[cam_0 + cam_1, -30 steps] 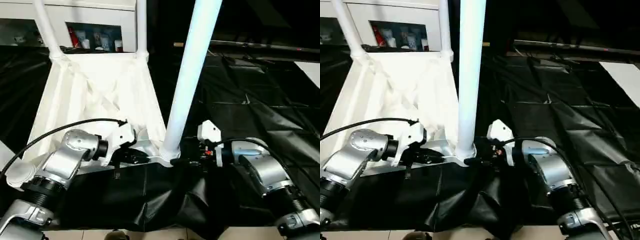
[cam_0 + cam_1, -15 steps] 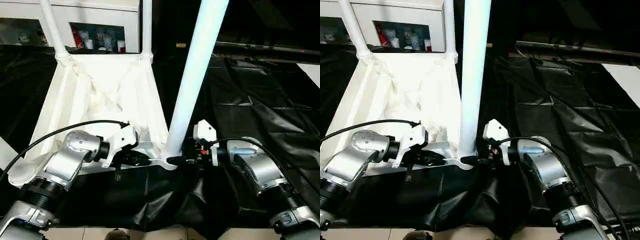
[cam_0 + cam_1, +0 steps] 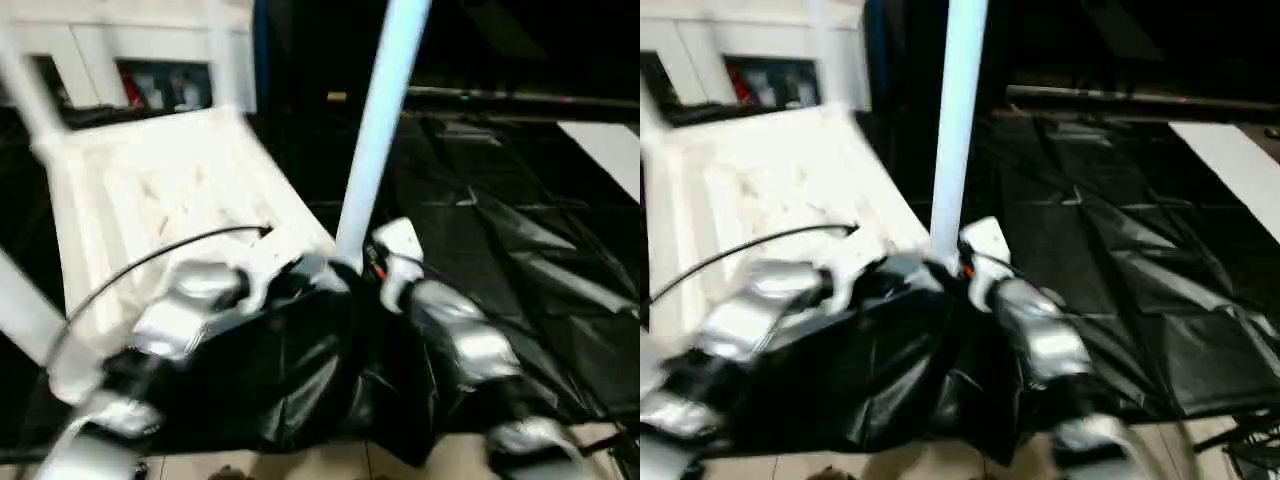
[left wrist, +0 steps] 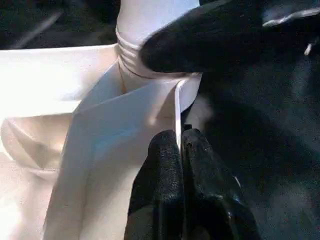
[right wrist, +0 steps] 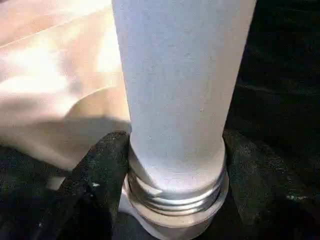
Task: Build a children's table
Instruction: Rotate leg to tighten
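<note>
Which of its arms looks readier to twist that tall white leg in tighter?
Probably the right. Its pincer straddles the tall white tube leg just above the threads, while the left pincer is shut on the edge of the white plastic tabletop, steadying it.

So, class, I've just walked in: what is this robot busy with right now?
It is fitting a white leg into a corner socket of an upside-down children's table top lying on black sheeting. The right hand grips the leg's threaded base, a finger on each side. The left hand is shut on the top's thin edge beside that corner, steadying it. Other legs already stand at the far corners.
</note>
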Available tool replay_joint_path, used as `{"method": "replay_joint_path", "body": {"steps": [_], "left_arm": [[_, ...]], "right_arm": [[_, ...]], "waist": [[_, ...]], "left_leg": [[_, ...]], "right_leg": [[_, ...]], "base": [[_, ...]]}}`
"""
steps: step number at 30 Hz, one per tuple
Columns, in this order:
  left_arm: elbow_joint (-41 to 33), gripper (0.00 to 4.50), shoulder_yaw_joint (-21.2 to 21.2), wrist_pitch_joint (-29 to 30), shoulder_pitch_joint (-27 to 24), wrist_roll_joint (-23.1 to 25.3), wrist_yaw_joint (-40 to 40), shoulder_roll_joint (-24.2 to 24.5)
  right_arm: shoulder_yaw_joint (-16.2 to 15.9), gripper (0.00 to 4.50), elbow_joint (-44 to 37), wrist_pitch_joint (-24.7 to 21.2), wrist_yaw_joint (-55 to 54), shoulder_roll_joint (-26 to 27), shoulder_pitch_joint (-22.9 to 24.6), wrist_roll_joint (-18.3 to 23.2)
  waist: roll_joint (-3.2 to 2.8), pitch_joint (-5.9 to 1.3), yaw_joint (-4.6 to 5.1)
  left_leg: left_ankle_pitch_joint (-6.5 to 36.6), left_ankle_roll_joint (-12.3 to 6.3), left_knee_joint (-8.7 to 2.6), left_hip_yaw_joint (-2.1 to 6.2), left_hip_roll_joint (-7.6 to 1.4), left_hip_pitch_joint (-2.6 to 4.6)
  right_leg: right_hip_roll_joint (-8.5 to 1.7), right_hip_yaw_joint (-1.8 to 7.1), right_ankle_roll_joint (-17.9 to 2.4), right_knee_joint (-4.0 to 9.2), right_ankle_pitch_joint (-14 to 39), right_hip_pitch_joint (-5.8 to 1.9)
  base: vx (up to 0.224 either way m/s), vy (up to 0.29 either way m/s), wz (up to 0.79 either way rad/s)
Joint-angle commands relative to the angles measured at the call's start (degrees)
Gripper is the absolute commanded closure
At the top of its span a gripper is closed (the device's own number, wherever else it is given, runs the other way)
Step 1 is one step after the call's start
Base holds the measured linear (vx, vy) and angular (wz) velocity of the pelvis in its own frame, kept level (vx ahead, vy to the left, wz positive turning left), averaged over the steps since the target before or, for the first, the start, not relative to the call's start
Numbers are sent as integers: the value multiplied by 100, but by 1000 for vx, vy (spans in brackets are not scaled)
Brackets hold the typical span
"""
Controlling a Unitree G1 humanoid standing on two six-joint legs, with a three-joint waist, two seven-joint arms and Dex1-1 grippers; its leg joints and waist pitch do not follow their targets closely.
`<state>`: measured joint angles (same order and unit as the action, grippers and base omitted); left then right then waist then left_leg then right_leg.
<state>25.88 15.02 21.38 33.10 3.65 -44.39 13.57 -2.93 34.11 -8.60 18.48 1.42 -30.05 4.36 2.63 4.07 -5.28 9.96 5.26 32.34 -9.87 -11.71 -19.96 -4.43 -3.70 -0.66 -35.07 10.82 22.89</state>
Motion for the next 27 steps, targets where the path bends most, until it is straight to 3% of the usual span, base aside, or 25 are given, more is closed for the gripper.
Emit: {"method": "replay_joint_path", "body": {"steps": [1, 2, 5, 14, 17, 18, 20, 21, 23, 27], "left_arm": [[82, 450, 397, -28, -74, -140, -50, -413], [128, 450, 433, -60, -29, -71, -11, -485], [98, 450, 428, -81, -18, -65, -14, -490], [-81, 450, 338, -342, -208, -150, -852, 127], [-319, 450, 410, -469, -358, -342, -1533, 464], [-541, 450, 419, -619, -482, -551, -2079, 718], [-674, 450, 418, -637, -553, -644, -2382, 921], [-753, 450, 440, -656, -596, -678, -2651, 1108], [-801, 450, 453, -658, -614, -704, -2806, 1210], [-881, 450, 444, -652, -621, -812, -3133, 1389]], "right_arm": [[-225, 150, 255, -132, 11, 220, -32, -3], [-290, 129, 267, -80, 74, 292, -57, -62], [-409, 96, 169, -41, 170, 270, -56, -150], [-612, 96, -455, 169, 1920, -775, 51, 18], [-584, 96, -748, 106, 2645, -1188, 127, 238], [-603, 96, -977, 59, 3289, -1514, 197, 407], [-702, 96, -1177, -34, 3841, -1769, 279, 525], [-890, 96, -1453, -172, 4463, -2052, 398, 677], [-995, 96, -1610, -238, 4761, -2210, 465, 740], [-1177, 96, -1760, -259, 5215, -2493, 556, 740]], "waist": [[-14, -284, -29], [-16, -285, -34], [-1, -295, -43], [9, -305, -114], [15, -311, -137], [-10, -310, -154], [-27, -301, -168], [-55, -294, -204], [-72, -305, -261], [-62, -317, -281]], "left_leg": [[1756, 149, -429, 76, -121, 28], [1642, 80, -426, 57, -125, 17], [1529, 5, -424, 47, -121, -3], [1297, -167, -412, 30, -130, -32], [1228, -223, -407, 23, -142, -20], [1282, -262, -410, 29, -160, -8], [1288, -282, -409, 16, -168, 7], [1303, -280, -407, 7, -173, 24], [1259, -286, -404, 13, -191, 17], [1165, -255, -386, 8, -171, -13]], "right_leg": [[-406, 261, -553, 578, 2659, -173], [-380, 280, -622, 549, 2201, -164], [-372, 279, -717, 510, 1891, -189], [-382, 277, -707, 507, 1750, -232], [-379, 278, -815, 486, 1605, -229], [-381, 273, -883, 470, 1508, -224], [-363, 281, -935, 465, 1419, -201], [-360, 287, -995, 458, 1353, -188], [-352, 281, -1062, 421, 1121, -202], [-347, 261, -1235, 366, 702, -233]], "base": [[0, 0, 0], [0, 0, 0], [0, 0, 0], [0, 0, 0], [0, 0, 0], [0, 0, 0], [0, 0, 0], [0, 0, 0], [0, 0, 0], [0, 0, 0]]}}
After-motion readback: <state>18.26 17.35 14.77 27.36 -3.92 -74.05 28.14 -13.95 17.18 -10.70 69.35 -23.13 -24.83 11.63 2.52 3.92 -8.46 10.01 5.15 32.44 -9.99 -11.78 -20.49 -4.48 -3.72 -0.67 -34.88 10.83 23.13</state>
